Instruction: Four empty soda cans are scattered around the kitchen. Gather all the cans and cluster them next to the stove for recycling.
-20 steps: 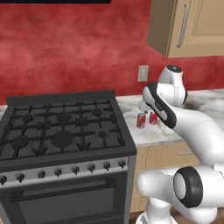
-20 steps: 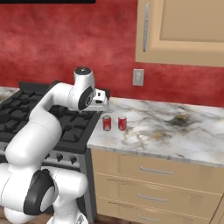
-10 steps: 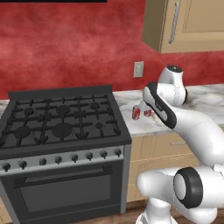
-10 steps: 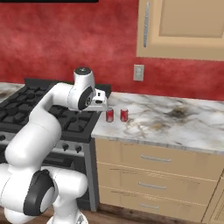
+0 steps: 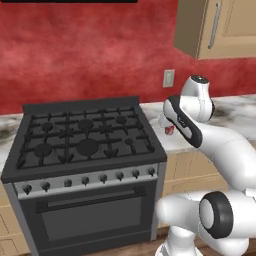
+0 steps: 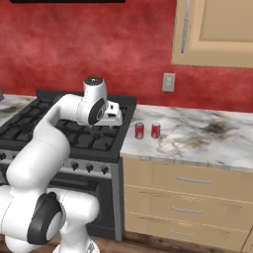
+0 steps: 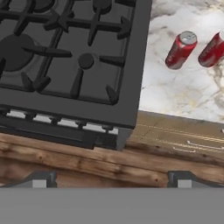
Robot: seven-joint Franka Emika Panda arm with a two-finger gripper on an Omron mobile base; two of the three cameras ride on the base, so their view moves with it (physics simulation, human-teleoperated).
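The stove (image 6: 74, 131) fills the left of the marble counter (image 6: 207, 141); two red soda cans (image 6: 140, 130) stand upright side by side on the counter just right of the stove. The pincer (image 7: 111, 181) is spread wide and empty above the stove's front corner

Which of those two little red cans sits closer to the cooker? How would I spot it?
Find the black stove, then the marble counter on its right. Two red cans stand there upright, side by side; yours is the left can, nearest the stove's edge.
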